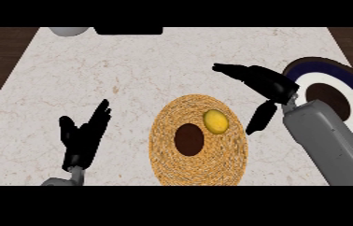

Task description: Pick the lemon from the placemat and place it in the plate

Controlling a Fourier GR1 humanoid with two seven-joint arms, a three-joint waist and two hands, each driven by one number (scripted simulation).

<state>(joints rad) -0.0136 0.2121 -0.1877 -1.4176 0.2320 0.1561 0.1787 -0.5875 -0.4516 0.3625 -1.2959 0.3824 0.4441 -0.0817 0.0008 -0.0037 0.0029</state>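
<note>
1. A pale, faintly veined marble-look counter top [138,71] fills the head view, with dark wood showing at its upper left and upper right corners.
2. At the top edge sit part of a rounded grey object [67,31] and a flat black object [129,31]; both are cut off, and what they are cannot be told.
3. A round woven straw-coloured placemat [198,166] with a dark brown centre lies low in the middle of the counter.
4. The small yellow lemon [215,121] rests on the placemat, up and right of the dark centre, untouched by either hand.
5. A round plate [325,68] with a dark blue rim, white band and brown centre sits at the right edge, partly hidden by the grey right forearm.
6. The black right hand [270,86] hangs just right of the lemon, fingers stretched up-left and thumb pointing down, spread apart and holding nothing.
7. The black left hand [81,136] rests at the lower left, fingers up and relaxed, well apart from the placemat.
</note>
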